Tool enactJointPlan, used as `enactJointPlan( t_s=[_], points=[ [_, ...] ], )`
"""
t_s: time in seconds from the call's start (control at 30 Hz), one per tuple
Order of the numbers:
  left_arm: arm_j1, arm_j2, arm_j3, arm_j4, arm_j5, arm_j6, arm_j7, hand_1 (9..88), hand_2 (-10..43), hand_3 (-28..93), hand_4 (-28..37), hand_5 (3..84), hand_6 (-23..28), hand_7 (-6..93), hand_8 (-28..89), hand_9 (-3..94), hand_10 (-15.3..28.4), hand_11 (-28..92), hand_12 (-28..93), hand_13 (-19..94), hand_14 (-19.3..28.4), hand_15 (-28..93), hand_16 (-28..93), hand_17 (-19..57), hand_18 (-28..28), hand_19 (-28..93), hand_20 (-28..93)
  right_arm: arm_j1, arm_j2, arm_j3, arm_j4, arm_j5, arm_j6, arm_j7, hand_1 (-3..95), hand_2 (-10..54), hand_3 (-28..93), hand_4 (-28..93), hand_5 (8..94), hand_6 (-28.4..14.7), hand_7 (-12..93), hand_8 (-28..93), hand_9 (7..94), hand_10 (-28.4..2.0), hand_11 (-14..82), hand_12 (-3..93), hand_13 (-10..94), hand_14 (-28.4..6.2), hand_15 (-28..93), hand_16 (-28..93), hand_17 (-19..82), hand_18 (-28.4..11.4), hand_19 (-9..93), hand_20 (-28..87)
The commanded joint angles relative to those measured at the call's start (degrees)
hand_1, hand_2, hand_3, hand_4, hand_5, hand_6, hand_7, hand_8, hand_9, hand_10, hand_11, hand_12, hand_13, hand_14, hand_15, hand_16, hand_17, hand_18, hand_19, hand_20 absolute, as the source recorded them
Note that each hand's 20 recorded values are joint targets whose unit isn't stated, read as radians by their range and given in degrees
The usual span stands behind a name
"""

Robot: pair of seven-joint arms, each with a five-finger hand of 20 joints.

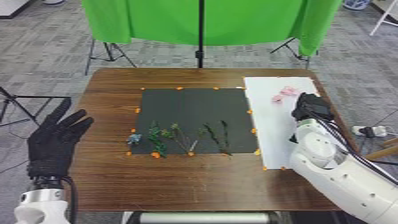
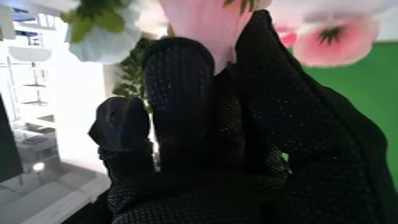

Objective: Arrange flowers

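Observation:
My left hand (image 1: 59, 142) is off the table's left edge, open with straight fingers. My right hand (image 1: 311, 107) is over the white sheet (image 1: 277, 130), just right of the pink flowers (image 1: 289, 91). In the right wrist view, a pink flower (image 2: 200, 22) lies just beyond my right hand's fingers, not held. Another pink flower (image 2: 333, 42) and a pale blue-white flower (image 2: 105, 42) are close by. On the dark mat (image 1: 191, 107) lie a small blue flower (image 1: 134, 138), leafy green stems (image 1: 156, 137) and thin dark stems (image 1: 225, 135).
Orange markers (image 1: 179, 88) edge the dark mat on the brown table (image 1: 200, 180). My right forearm (image 1: 329, 160) crosses the table's right edge. Beyond the far edge stands a green cloth (image 1: 160, 22) on a black stand (image 1: 201, 53).

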State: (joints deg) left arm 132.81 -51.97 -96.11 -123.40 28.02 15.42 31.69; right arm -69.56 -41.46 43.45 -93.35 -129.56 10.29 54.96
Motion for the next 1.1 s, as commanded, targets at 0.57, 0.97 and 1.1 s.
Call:
enactJointPlan(
  t_s=[0.57,0.97,1.1],
  points=[
    [5.79,3.63,-2.46,-1.79,-3.19,2.62,5.29,23.0,9.0,75,-25.0,36.6,8.1,8.5,-7,35.5,19.2,26,14,25,25.9,54,-6,-8.5,25.5,49,23,14.97,-24.15,-12.86,-4.85,-2.96,2.34,-20.17,60.8,-9.5,74,-28,88.4,2.1,22,4,93.7,-4.7,14.3,32.4,83,-0.9,61,30,42,-23.6,93,53],
    [-9.69,3.74,-0.17,0.00,3.59,-1.44,-3.15,22.8,8.9,75,-25.2,36.8,8.1,8.5,-7,35.6,19.2,27,14,26,25.8,54,-6,-8.5,25.6,49,23,21.06,-39.56,-22.57,8.80,-5.18,-1.79,-23.97,60.0,-9.5,73,-28,87.6,3.0,23,5,93.7,-3.9,13.7,32.4,82,-1.4,63,29,41,-23.6,93,56],
    [-11.49,3.11,0.61,0.43,3.94,-1.74,-4.09,22.8,8.9,75,-25.3,36.8,8.1,8.5,-7,35.6,19.2,27,14,26,25.9,54,-6,-8.5,25.6,49,23,21.71,-39.77,-25.51,10.58,-6.83,-2.46,-24.64,60.2,-9.5,72,-28,86.7,3.6,23,4,93.6,-3.6,12.7,32.5,80,-1.6,65,30,39,-23.3,93,58]
  ],
)
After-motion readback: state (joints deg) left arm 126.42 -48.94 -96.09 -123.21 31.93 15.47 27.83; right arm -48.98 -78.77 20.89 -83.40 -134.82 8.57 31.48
